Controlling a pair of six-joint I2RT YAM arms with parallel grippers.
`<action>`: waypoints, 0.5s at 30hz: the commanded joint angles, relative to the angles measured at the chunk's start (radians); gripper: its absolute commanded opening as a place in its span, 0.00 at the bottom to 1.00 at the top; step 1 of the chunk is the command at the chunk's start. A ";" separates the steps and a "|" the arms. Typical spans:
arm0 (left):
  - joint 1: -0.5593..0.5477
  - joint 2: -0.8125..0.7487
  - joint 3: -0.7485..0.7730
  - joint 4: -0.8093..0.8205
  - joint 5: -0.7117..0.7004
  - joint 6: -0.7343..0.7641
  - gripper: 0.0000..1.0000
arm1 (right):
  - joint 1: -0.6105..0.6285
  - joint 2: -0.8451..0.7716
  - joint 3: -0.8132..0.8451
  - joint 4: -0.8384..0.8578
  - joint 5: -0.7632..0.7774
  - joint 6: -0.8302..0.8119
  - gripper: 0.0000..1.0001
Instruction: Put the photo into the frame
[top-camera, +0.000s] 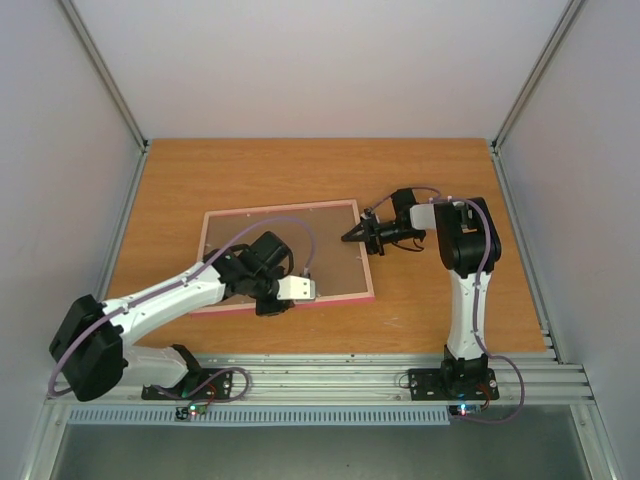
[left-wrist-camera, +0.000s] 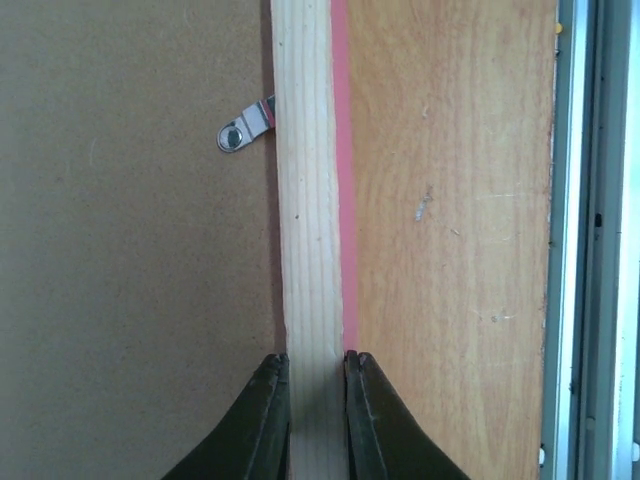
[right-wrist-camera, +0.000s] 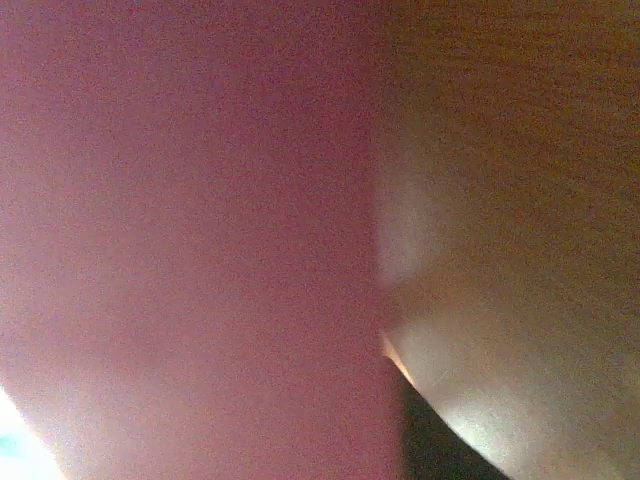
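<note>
The table (top-camera: 440, 180) carries the frame (top-camera: 283, 207) lying flat and face down, with its long axis running left to right across in front of me. The brown backing board (top-camera: 330, 245) fills its opening.

I cannot see the photo in any view. It may sit under the board, but I cannot tell.

My left gripper (left-wrist-camera: 317, 360) is at the frame's near long side. The bare-wood rail (left-wrist-camera: 305, 200) runs straight ahead from between my fingers (left-wrist-camera: 265, 420), its long axis in line with the jaws. The fingers press against both flanks of the rail, so I judge the left jaws clamped on it. The board lies to the left of the jaws, and the pink outer edge and bare table to the right.

Ahead of the jaws and just left of the rail is a small metal turn clip (left-wrist-camera: 245, 125), its round end lying over the board.

My right gripper (top-camera: 352, 237) is at the frame's right short side, tips pointing inward over the rail. Its own camera shows only a pink blur pressed close, so I cannot tell whether those jaws are parted or closed.

The left arm is the nearer one to that clip, which sits forward along the same rail.
</note>
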 joint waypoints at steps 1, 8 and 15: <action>-0.004 -0.052 0.015 0.121 -0.029 0.019 0.13 | -0.009 0.000 0.000 -0.083 0.054 0.080 0.19; 0.088 -0.072 0.080 0.087 -0.081 -0.080 0.66 | -0.071 -0.125 0.084 -0.206 0.090 0.020 0.01; 0.279 -0.030 0.285 0.095 -0.130 -0.206 0.99 | -0.150 -0.218 0.365 -0.529 0.178 -0.271 0.01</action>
